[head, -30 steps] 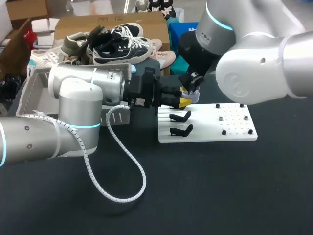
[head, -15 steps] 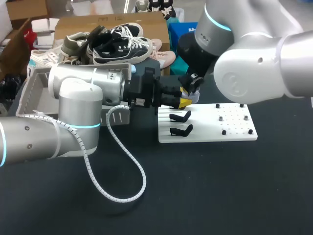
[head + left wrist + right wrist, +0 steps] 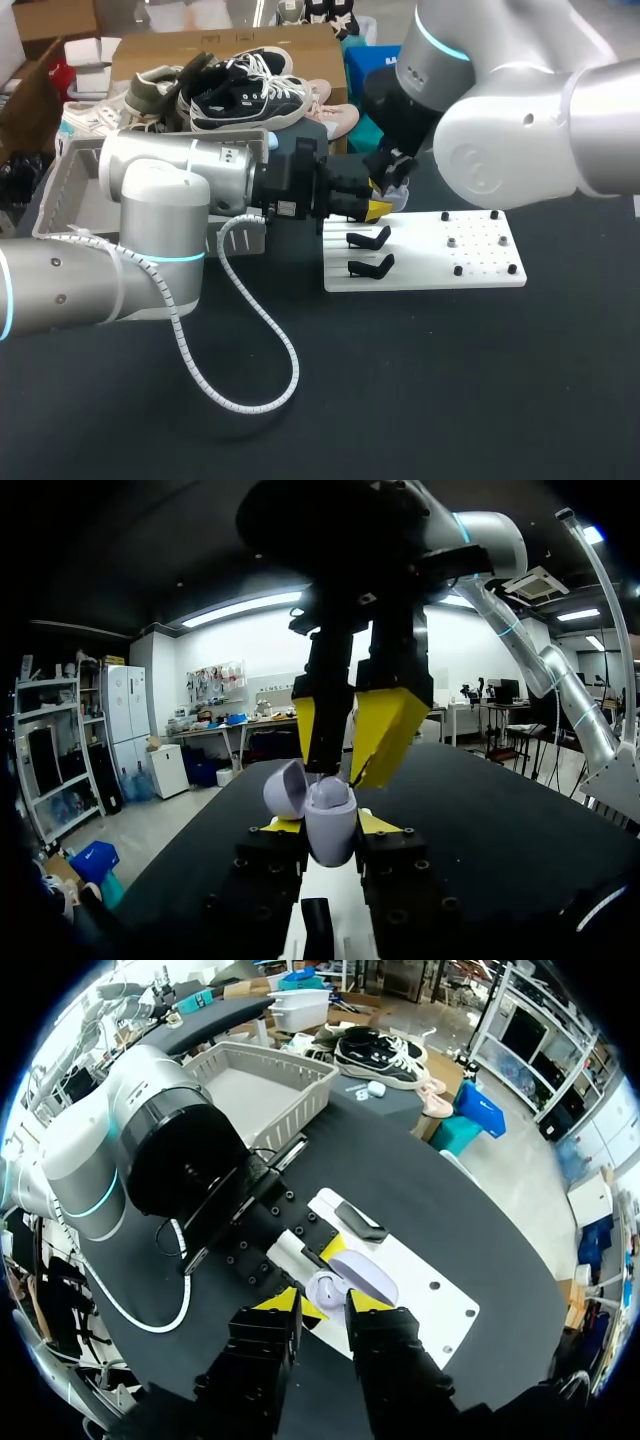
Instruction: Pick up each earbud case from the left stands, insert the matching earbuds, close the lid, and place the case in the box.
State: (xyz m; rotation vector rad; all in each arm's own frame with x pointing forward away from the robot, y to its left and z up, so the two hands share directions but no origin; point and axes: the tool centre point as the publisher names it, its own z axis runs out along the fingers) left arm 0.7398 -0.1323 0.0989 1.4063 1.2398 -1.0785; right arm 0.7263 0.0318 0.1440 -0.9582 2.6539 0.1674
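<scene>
**Open case clamped in the left hand, right hand just above it**

From overhead little of the earbud case (image 3: 384, 203) shows: it is a pale sliver wedged between the left hand (image 3: 378, 209) and the right hand (image 3: 393, 181), which crowd over the far-left end of the white board (image 3: 480, 266).

The left wrist camera shows it plainly. The left hand (image 3: 330, 822) is clamped on the lavender earbud case (image 3: 331, 834), one yellow tip on each side. The case stands upright, with its lid (image 3: 285, 788) swung open to one side.

The right hand (image 3: 345, 770) comes down from above, right at the case's open mouth. Whether it grips anything cannot be told, since anything there is too small to make out.

From the right wrist camera, the case (image 3: 326, 1286) and its lid (image 3: 366, 1280) lie just ahead of the right hand (image 3: 322, 1303).

Two black stands (image 3: 370, 238) (image 3: 371, 266) sit on the board.

The grey basket (image 3: 58, 195) stands at the desk's (image 3: 450, 390) far left. Overhead its inside is largely hidden behind the left arm (image 3: 150, 215). The right wrist camera shows the basket's (image 3: 287, 1088) wall and floor.
</scene>
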